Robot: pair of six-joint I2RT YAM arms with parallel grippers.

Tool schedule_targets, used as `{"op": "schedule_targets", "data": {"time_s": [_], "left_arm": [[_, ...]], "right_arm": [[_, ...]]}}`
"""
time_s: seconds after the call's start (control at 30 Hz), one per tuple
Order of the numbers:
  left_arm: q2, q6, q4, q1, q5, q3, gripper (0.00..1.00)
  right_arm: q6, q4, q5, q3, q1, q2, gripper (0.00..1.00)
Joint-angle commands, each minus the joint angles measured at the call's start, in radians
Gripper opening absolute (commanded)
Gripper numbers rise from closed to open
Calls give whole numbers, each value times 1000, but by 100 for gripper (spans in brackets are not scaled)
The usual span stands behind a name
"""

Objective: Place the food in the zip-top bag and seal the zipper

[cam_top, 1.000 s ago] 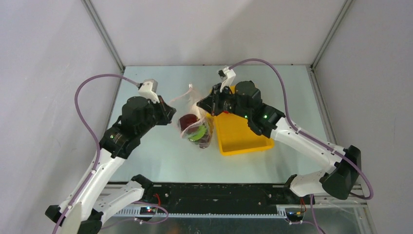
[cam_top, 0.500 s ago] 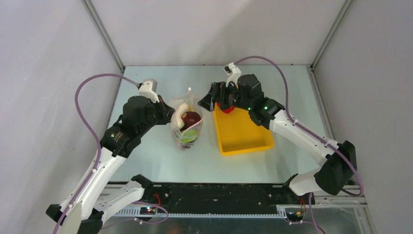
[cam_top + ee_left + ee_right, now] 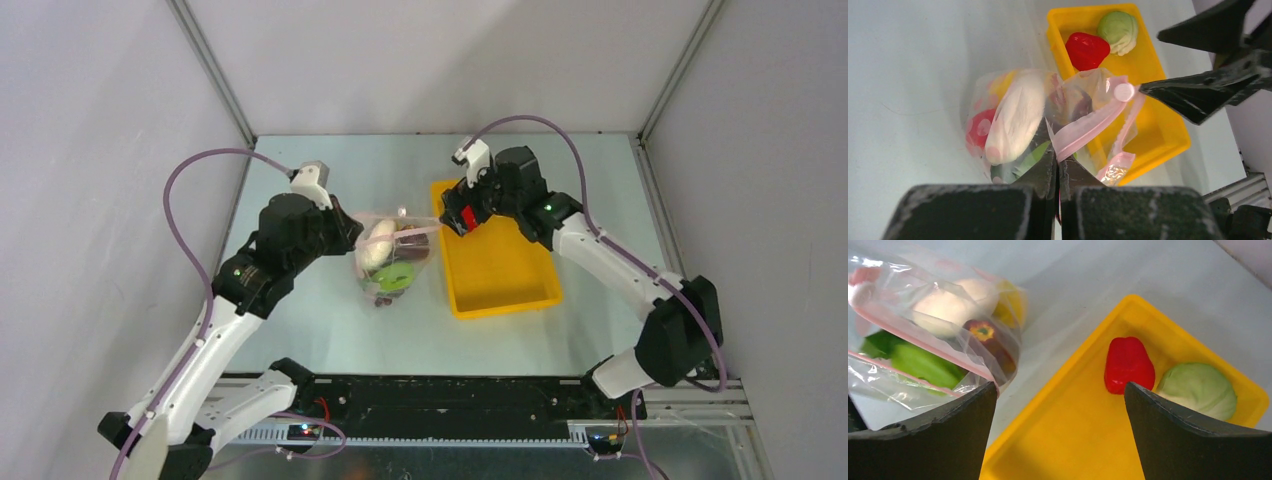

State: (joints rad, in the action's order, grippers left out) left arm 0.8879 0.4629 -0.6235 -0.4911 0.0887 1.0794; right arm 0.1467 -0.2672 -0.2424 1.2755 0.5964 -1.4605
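Observation:
My left gripper (image 3: 1058,160) is shut on the pink zipper (image 3: 1088,127) edge of the clear zip-top bag (image 3: 390,262), holding its mouth up beside the yellow tray (image 3: 500,270). Inside the bag lie a white radish (image 3: 1015,117), a green piece (image 3: 923,365), a dark red fruit (image 3: 990,340) and a yellow piece. Two pieces of food sit in the tray's far end: a red pepper (image 3: 1128,365) and a pale green cabbage (image 3: 1198,387). My right gripper (image 3: 1059,390) hangs open over the tray, just short of the pepper, with nothing between its fingers.
The tray's near half (image 3: 1058,440) holds nothing. Bare table (image 3: 330,330) lies in front of the bag and tray. Grey walls close in the table at the back and both sides.
My right gripper has let go of the bag's mouth, opened wide and swung right over the tray's far end. The bag has sagged slightly left, held by the left gripper, with its edge stretched to the right gripper's finger.

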Motion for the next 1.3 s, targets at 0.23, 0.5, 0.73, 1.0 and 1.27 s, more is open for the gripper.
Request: {"op": "schedule_targets", "data": {"time_s": [0.23, 0.5, 0.73, 1.0, 1.27], "left_arm": [[2, -7, 27, 23, -8, 27, 0], [11, -1, 31, 31, -22, 25, 0], [10, -2, 31, 33, -24, 24, 0], [9, -8, 31, 36, -16, 23, 0], [32, -15, 28, 49, -19, 28, 0]], "right_arm": [[302, -82, -720, -7, -223, -8, 98], [157, -17, -638, -7, -217, 61, 99], [404, -72, -457, -7, -223, -74, 99], [592, -130, -274, 122, -208, -310, 99], [607, -105, -122, 288, -171, -510, 99]]}}
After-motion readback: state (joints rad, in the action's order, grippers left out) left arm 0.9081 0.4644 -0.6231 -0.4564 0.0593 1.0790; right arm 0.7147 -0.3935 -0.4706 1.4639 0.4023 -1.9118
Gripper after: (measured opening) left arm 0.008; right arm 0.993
